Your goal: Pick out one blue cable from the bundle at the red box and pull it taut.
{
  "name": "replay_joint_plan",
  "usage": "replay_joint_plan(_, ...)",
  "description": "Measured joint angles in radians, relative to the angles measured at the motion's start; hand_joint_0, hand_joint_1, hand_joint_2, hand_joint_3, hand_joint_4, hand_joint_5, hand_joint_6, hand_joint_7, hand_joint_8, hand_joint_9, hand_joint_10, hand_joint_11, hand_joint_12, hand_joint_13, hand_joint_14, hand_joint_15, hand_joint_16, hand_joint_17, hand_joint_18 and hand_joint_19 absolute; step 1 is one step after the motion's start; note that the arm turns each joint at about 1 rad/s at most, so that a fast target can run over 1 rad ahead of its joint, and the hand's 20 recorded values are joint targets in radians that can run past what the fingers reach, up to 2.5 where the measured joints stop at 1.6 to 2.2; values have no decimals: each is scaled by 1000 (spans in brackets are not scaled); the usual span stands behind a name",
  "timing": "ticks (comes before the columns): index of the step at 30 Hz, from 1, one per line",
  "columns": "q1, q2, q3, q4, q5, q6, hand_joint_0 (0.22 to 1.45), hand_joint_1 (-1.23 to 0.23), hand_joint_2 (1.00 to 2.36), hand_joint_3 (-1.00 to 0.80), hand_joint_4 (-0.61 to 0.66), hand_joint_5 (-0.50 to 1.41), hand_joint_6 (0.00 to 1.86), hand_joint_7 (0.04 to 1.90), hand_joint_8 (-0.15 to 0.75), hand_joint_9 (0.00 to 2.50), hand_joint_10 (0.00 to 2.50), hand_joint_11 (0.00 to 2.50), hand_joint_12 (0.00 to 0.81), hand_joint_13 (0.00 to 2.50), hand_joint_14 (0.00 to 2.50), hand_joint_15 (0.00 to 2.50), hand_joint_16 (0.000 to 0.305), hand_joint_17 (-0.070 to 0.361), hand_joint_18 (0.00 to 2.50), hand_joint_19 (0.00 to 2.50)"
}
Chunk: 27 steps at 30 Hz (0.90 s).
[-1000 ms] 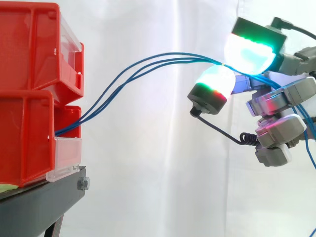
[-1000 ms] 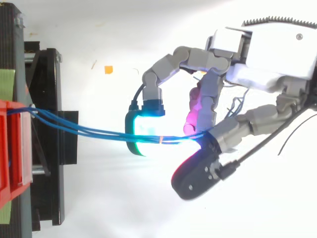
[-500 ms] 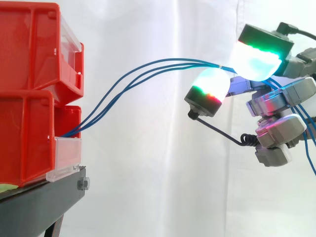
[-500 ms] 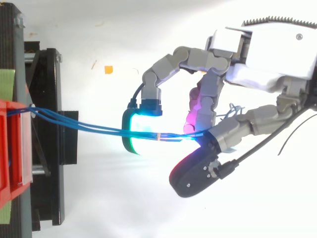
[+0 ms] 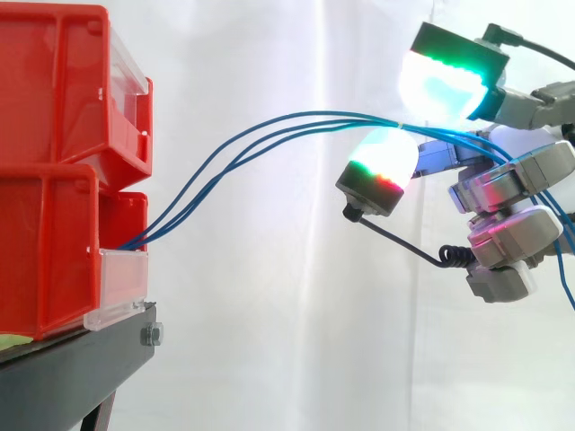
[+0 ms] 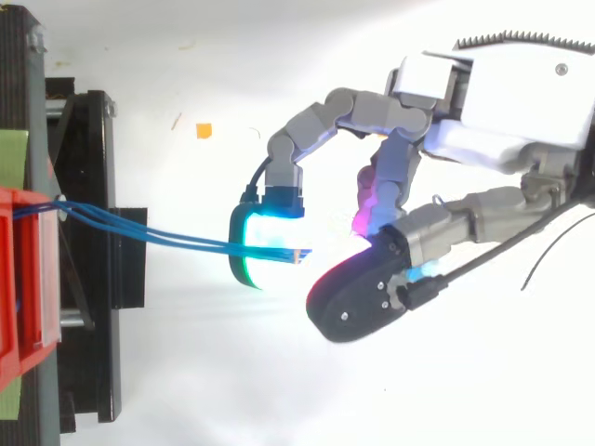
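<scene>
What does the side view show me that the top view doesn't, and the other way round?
Side view: the two red bins sit stacked, and the blue cables leave the lower one's front and climb in an arc up to the hand. Top view: a small orange scrap lies on the white surface, and the hand's white body is seen from above. Both: the red bins on the black stand, the blue cables and the hand.
</scene>
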Motion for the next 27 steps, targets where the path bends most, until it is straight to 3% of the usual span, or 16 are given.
replay_joint_plan(4,0,0,0,1,0,1,588,-529,1000,-500,-99,-109,831,956,229,1647,33,1481,390,1284,34,1139,53,119,1013,981)
replay_joint_plan(9,0,0,0,0,0,1,648,-714,1004,-442,-109,-113,835,960,230,1617,33,1507,389,1278,34,1143,53,119,1011,985)
replay_joint_plan(17,0,0,0,0,0,-1,698,-874,1017,-279,-76,-131,872,1002,245,1556,33,1505,389,1247,34,1113,53,120,1005,977)
replay_joint_plan(23,0,0,0,-1,0,0,800,-905,1011,-378,-168,-138,898,1113,245,1545,30,1489,380,1226,34,1124,51,116,978,983)
replay_joint_plan(27,0,0,0,-1,0,1,809,-906,1000,-500,-209,-141,918,971,245,1534,31,1495,374,1228,35,1120,50,113,998,952)
